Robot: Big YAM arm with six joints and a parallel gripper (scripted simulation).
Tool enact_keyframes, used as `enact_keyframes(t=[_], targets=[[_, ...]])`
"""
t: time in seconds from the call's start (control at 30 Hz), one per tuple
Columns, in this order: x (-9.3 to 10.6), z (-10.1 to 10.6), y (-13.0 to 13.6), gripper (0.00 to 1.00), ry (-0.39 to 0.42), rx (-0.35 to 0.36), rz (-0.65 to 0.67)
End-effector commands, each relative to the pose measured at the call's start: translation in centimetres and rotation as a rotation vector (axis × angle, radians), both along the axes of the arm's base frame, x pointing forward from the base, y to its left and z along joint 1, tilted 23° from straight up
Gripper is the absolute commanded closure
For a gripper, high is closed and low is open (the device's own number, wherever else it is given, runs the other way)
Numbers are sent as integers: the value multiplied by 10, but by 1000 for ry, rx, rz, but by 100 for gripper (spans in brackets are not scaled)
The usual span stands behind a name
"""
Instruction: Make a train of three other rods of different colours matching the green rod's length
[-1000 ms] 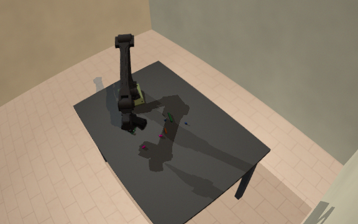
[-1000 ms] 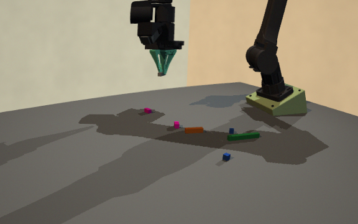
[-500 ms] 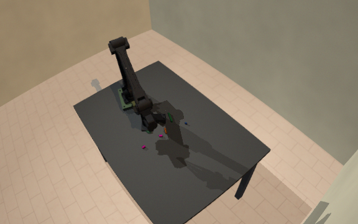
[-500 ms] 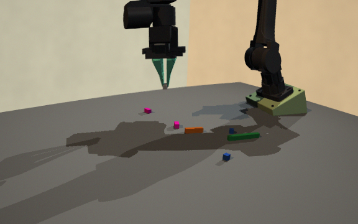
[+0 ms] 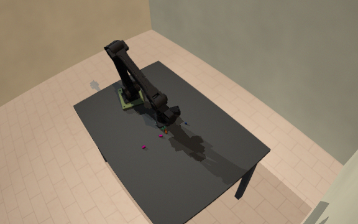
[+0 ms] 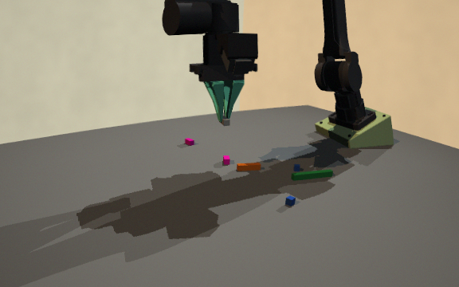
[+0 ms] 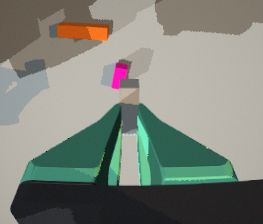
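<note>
We see the gripper (image 6: 225, 118) hanging in the upper middle of the exterior view, its green fingers (image 6: 215, 100) clenched on a small grey rod (image 6: 225, 123), lifted clear above the table (image 6: 94, 167). In the wrist view the grey rod (image 7: 130, 106) stands between the fingertips at frame centre, and just above it lies a magenta rod (image 7: 119, 75), with the orange rod (image 7: 83, 31) toward the upper left. Back on the exterior view, the orange rod (image 6: 249, 167) lies flat just right of that magenta rod (image 6: 226, 159). The green rod (image 6: 311, 174) sits further right, a blue rod (image 6: 296, 167) near its left end. Another blue rod (image 6: 290, 201) lies lower down, and a second magenta rod (image 6: 190, 141) further left.
</note>
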State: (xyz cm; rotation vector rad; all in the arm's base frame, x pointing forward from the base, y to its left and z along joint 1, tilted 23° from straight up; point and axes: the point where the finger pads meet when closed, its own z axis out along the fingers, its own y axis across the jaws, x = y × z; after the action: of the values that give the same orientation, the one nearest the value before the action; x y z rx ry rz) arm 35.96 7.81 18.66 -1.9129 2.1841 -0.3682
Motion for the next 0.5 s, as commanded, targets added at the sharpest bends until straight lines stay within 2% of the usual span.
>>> enact_keyframes(t=[0.0, 0.03, 0.07, 0.17, 0.2, 0.23, 0.27, 0.33, 0.37, 0.4, 0.47], targets=[[16, 29, 14, 96, -54, 0, 54], [16, 29, 14, 96, -54, 0, 54], [14, 28, 33, 96, -51, -24, 117], [13, 37, 33, 96, -78, -16, 117], [13, 28, 52, 96, -54, -45, 178], [13, 28, 52, 96, -56, -45, 178], [10, 28, 70, 96, -57, -66, 235], [10, 28, 70, 96, -57, -66, 235], [6, 27, 86, 96, -58, -86, 288], [6, 27, 86, 96, -58, -86, 288], [-2, 26, 115, 96, -61, -120, 379]])
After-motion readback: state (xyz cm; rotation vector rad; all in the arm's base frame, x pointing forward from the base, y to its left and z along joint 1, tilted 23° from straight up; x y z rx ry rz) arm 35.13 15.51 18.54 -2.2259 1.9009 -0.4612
